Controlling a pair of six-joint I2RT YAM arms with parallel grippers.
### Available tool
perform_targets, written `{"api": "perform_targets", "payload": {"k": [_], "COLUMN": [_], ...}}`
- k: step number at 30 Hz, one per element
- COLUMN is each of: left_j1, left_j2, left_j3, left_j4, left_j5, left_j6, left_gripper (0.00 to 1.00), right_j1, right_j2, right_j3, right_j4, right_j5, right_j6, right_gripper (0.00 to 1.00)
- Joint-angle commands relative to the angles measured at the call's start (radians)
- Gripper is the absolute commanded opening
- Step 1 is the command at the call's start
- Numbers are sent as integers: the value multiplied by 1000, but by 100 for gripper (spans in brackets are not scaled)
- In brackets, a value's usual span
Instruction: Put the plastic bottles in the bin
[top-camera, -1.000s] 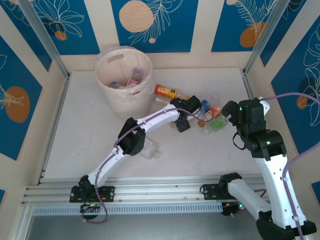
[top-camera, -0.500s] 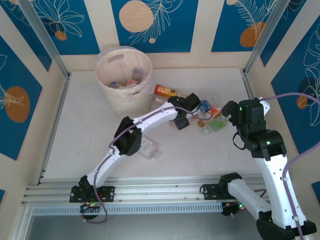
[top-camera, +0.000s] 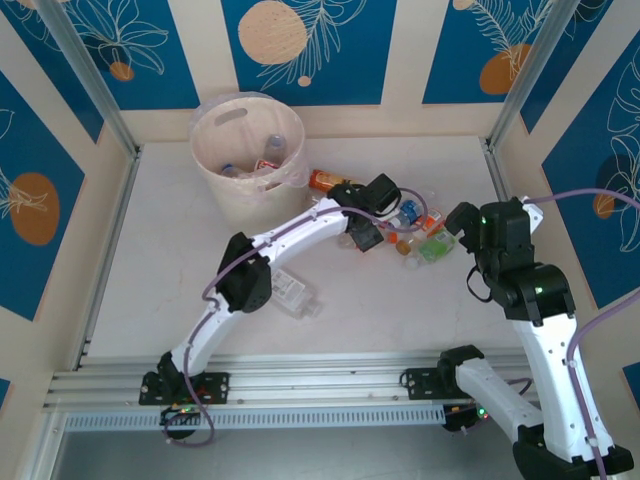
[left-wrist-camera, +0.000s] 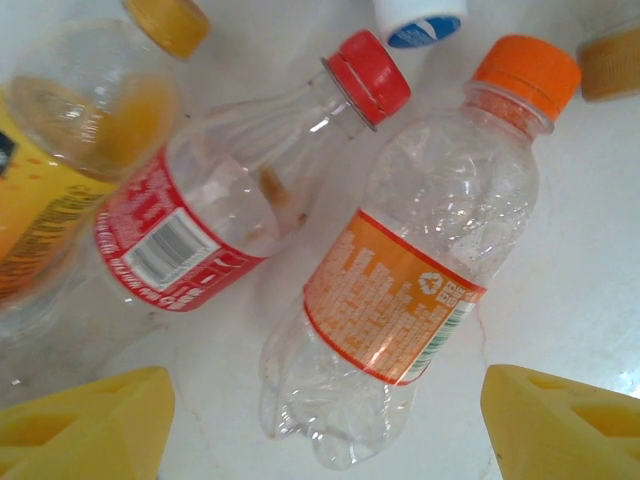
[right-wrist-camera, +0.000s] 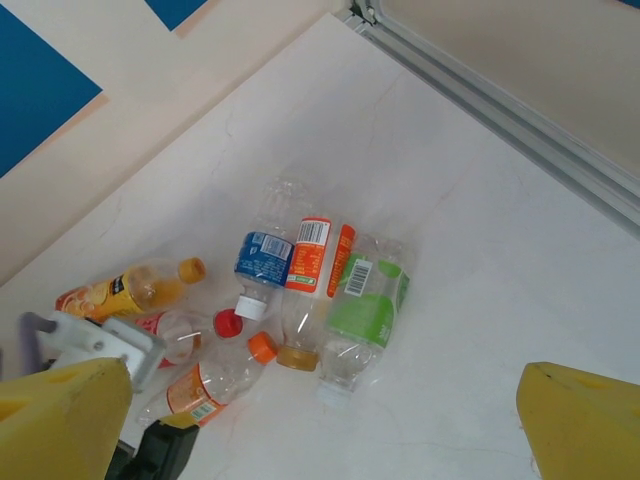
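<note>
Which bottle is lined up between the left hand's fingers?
The orange-capped bottle with the orange label: it lies centred under the open left hand. The red-capped bottle lies off to the side.

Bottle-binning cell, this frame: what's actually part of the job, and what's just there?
Job: bin, orange-label bottle, red-label bottle, yellow-label bottle, blue-label bottle, gold-capped orange-label bottle, green-label bottle, clear bottle lying apart near the front.
Not job: table, aluminium rail, patterned wall panels.
</note>
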Motion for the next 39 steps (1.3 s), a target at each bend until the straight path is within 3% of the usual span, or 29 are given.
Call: {"api": "perform_targets", "payload": {"k": [1,10,31,36,39], "left_j1": [1,15,15,15,15], "left_j2": [48,139,215,213,202], "left_j3": [42,131,132,132,132], "left_j4": [-26,-31,-61,-62,-65], "left_j5": [22,18,30,22,17], "left_j6": [30,50,56,53,50], "left_gripper": [81,81,78,63,49], "right_j1": [-6,-6,-6,-6,-6], "right_j2": [-26,-39,-40,-41,-45], "right_j3": [-7,-10,-15,-15,-15], "right_j4": [7,1,4,1,2], "right_j5": [44,47,44,44,47], "right_j6": [28,28,34,35,34], "right_gripper": [99,99,99,99,99]}}
